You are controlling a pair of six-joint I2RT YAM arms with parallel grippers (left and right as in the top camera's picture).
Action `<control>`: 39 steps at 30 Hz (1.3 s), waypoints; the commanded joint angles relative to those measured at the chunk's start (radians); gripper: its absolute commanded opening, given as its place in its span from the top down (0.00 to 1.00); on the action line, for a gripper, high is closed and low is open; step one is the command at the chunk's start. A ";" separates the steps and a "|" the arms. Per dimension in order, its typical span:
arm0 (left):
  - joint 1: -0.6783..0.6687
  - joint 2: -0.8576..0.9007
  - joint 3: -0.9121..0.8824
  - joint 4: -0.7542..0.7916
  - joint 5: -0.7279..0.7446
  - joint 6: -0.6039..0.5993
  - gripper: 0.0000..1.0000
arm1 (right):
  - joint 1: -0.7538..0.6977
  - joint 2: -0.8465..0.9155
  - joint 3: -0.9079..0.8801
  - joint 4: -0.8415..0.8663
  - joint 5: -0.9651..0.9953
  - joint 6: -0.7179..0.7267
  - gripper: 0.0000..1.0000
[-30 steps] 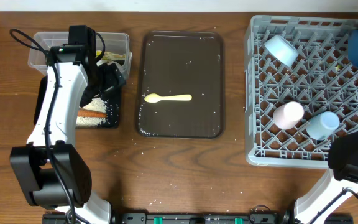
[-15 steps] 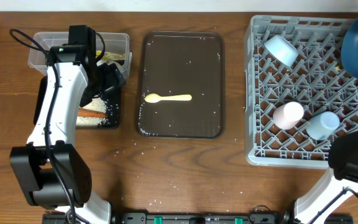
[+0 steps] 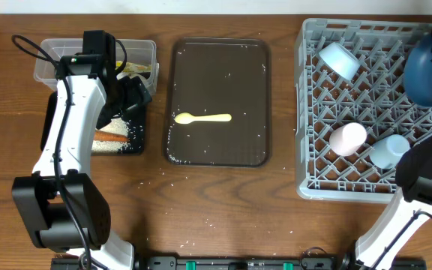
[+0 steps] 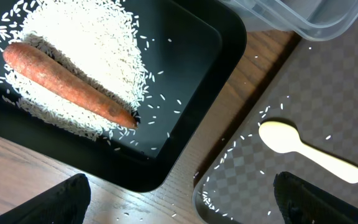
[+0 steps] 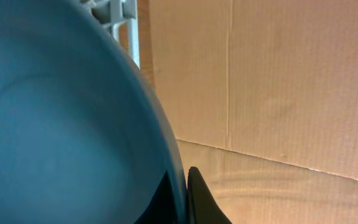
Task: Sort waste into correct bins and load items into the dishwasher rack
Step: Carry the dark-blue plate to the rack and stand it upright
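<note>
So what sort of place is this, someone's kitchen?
Probably not a real kitchen, more a test bench staged as one. The grey dishwasher rack sits on a plain wooden table, a robot's right hand holds a dark blue bowl over it, and bare cardboard stands behind.

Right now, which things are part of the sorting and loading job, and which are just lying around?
Part of the job: rice heap, carrot stick, paper and wrapper, black tray, clear tub, spoon, dark blue bowl, light blue bowl, pink cup, light blue cup, grey rack.

Just lying about: brown serving tray, wooden table.
</note>
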 commanded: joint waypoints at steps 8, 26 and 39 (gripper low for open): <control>0.002 0.000 0.000 -0.003 -0.016 0.001 0.04 | -0.036 0.015 0.003 0.027 0.022 -0.103 0.99; 0.002 0.000 0.000 -0.002 -0.016 0.001 0.04 | 0.031 0.015 0.003 0.019 -0.043 -0.247 0.99; 0.002 0.000 0.000 -0.003 -0.016 0.001 0.04 | 0.182 0.015 0.003 -0.108 -0.030 -0.140 0.61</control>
